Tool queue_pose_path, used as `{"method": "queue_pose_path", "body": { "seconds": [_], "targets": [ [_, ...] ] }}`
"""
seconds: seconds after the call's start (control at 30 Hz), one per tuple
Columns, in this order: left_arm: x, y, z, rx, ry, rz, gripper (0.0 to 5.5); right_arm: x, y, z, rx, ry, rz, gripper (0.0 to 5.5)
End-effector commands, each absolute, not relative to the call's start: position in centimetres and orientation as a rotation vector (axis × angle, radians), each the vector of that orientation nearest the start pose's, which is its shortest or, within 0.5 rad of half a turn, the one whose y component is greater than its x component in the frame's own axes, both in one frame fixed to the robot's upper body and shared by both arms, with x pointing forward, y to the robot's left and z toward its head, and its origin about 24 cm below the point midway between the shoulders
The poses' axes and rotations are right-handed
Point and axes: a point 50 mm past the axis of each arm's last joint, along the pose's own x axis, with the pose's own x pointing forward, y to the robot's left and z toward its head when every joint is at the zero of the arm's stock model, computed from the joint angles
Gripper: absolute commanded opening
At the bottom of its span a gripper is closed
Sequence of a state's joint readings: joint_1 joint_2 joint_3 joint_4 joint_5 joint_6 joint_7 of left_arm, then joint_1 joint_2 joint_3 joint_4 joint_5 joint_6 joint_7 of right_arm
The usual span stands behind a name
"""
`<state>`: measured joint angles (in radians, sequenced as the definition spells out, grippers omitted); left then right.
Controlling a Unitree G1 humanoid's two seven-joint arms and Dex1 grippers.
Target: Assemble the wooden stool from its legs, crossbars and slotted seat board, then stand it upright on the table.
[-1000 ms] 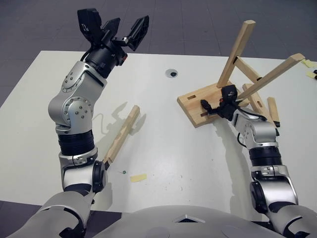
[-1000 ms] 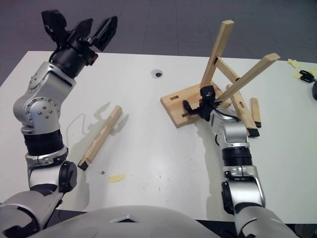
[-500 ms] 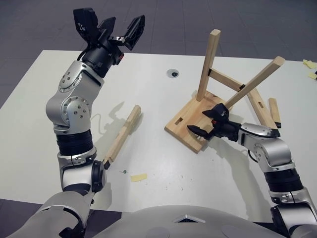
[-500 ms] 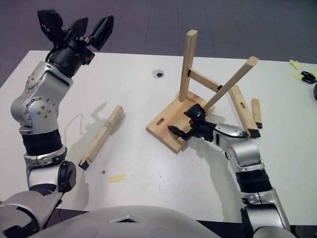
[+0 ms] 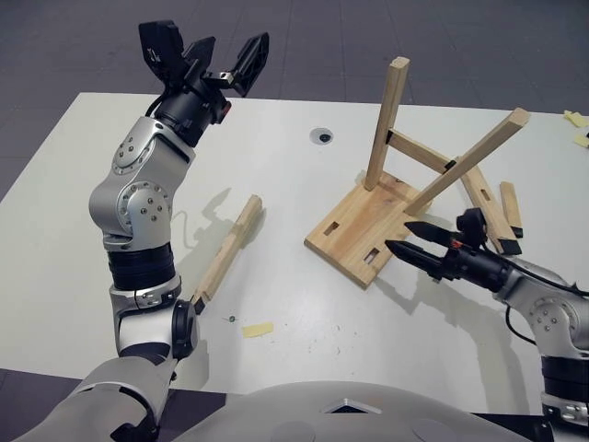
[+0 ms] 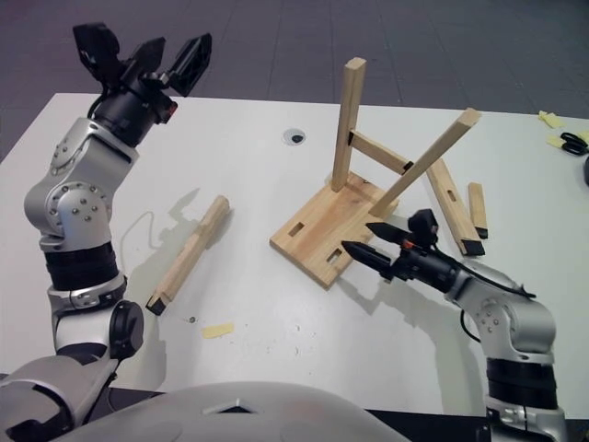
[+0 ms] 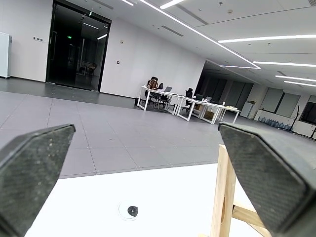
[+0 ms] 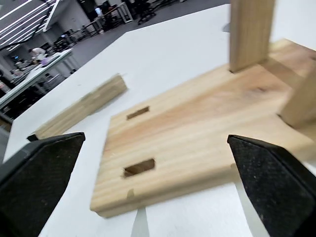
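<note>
Your right gripper (image 5: 398, 235) has released the seat board (image 5: 354, 230) and drawn back to its 5 o'clock, fingers apart. The board now lies flat with two legs (image 5: 386, 120) standing in it. The loose leg (image 5: 228, 247) waits at its 9 o'clock. Your left gripper (image 5: 204, 55) stays raised, wide open.

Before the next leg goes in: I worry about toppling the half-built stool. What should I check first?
1. The right gripper is open and empty, beside the seat board: ok.
2. The left gripper is open and empty, raised above the table: ok.
3. The seat board lies flat on the table: ok.
4. The two near slots are empty: ok.
5. The loose leg lies free, with nothing on it: ok.
6. The two fitted legs are fully seated: cannot tell.
</note>
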<state>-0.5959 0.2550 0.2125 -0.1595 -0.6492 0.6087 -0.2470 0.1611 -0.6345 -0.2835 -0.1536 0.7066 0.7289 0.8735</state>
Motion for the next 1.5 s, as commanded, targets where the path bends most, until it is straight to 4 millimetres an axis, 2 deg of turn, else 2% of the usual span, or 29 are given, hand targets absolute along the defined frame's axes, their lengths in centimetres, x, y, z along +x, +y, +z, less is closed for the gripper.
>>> {"method": "queue_pose_path", "body": {
  "seconds": [0.03, 0.17, 0.33, 0.53, 0.73, 0.83, 1.0, 1.1, 1.23, 1.3, 1.37, 1.5],
  "targets": [
    [31.8, 16.5, 21.2, -0.316, -0.203, -0.48, 5.4, 19.9, -28.6, 5.3, 0.248, 0.526, 0.505, 5.37],
    [31.9, 16.1, 21.0, -0.314, -0.195, -0.493, 5.4, 23.5, -28.4, 4.5, 0.197, 0.429, 0.342, 5.37],
    [32.3, 15.4, 21.0, -0.309, -0.183, -0.524, 5.4, 27.2, -25.1, 3.1, 0.189, 0.417, 0.398, 5.37],
    [32.4, 15.3, 20.5, -0.312, -0.163, -0.538, 5.4, 29.6, -21.1, 3.1, 0.184, 0.363, 0.526, 5.37],
    [32.1, 15.0, 20.0, -0.317, -0.144, -0.549, 5.4, 31.4, -20.5, 4.5, 0.209, 0.225, 0.489, 5.37],
    [32.0, 15.2, 20.1, -0.317, -0.15, -0.547, 5.4, 30.2, -21.9, 5.6, 0.247, 0.153, 0.482, 5.37],
    [31.5, 16.9, 20.2, -0.322, -0.165, -0.479, 5.4, 25.7, -26.7, 8.6, 0.342, 0.033, 0.361, 5.37],
    [31.0, 18.1, 19.9, -0.325, -0.164, -0.434, 5.4, 24.2, -29.8, 9.8, 0.311, 0.026, 0.22, 5.37],
    [30.7, 18.2, 19.7, -0.333, -0.156, -0.422, 5.4, 24.3, -35.2, 9.0, 0.127, 0.129, -0.17, 5.37],
    [30.8, 17.9, 19.7, -0.335, -0.154, -0.428, 5.4, 24.5, -37.2, 8.2, 0.021, 0.204, -0.302, 5.37],
    [30.9, 17.7, 19.7, -0.332, -0.15, -0.437, 5.4, 24.7, -38.3, 7.4, -0.054, 0.273, -0.373, 5.37],
    [30.9, 17.6, 19.6, -0.332, -0.141, -0.445, 5.4, 24.4, -39.0, 5.3, -0.12, 0.404, -0.409, 5.37]
  ]
}}
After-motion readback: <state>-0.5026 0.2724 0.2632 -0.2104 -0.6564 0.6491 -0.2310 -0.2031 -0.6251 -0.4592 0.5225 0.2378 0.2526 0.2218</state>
